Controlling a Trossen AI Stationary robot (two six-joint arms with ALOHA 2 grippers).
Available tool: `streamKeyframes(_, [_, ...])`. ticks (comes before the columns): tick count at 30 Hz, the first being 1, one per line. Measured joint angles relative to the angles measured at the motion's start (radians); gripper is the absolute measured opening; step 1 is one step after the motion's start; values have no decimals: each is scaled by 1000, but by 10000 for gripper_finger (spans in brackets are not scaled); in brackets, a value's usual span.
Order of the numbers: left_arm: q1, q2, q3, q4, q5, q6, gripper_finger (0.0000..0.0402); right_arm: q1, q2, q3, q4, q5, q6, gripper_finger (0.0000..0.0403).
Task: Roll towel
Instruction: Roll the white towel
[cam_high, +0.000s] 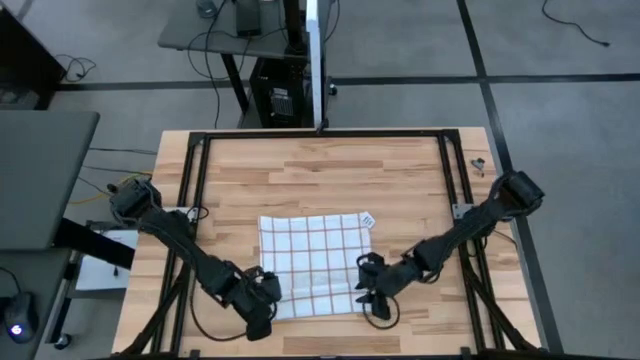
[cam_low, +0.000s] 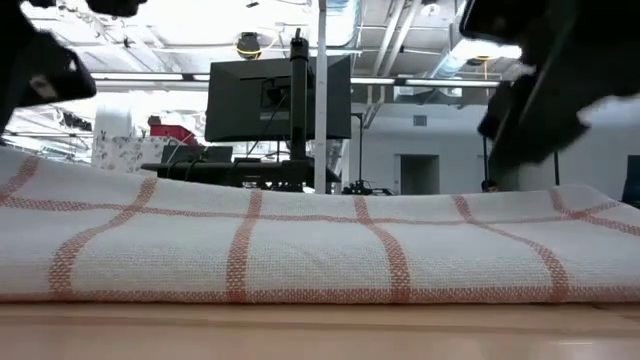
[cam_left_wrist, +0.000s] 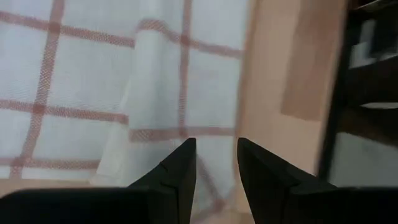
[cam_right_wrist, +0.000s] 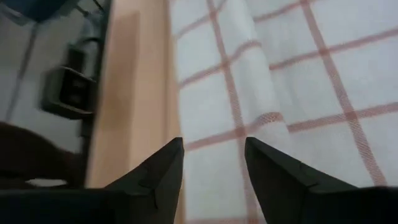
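Both hands are lowered with fingers spread, the left hand (cam_high: 262, 306) and right hand (cam_high: 370, 291) at the towel's (cam_high: 315, 248) near corners on the counter (cam_high: 400, 175).

Woven cloth on pale, smooth wood

The towel (cam_low: 320, 250) was matt woven cotton-like cloth, its coarse weave plain to see up close, white with reddish-brown threads worked in as a grid, and soft enough to lie in a rounded fold along its near edge. The table (cam_high: 320, 170) under it was light wooden planking, smooth with a faint satin sheen, framed by dark matt metal rails (cam_high: 190, 190). The left gripper (cam_left_wrist: 214, 168) and right gripper (cam_right_wrist: 214, 165) had fingers of dull black plastic-looking material.
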Motion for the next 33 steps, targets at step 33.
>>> streamKeyframes(33, [146,-28,360,-261,-43,231,110,-5,-322,126,-187,-32,-271,138])
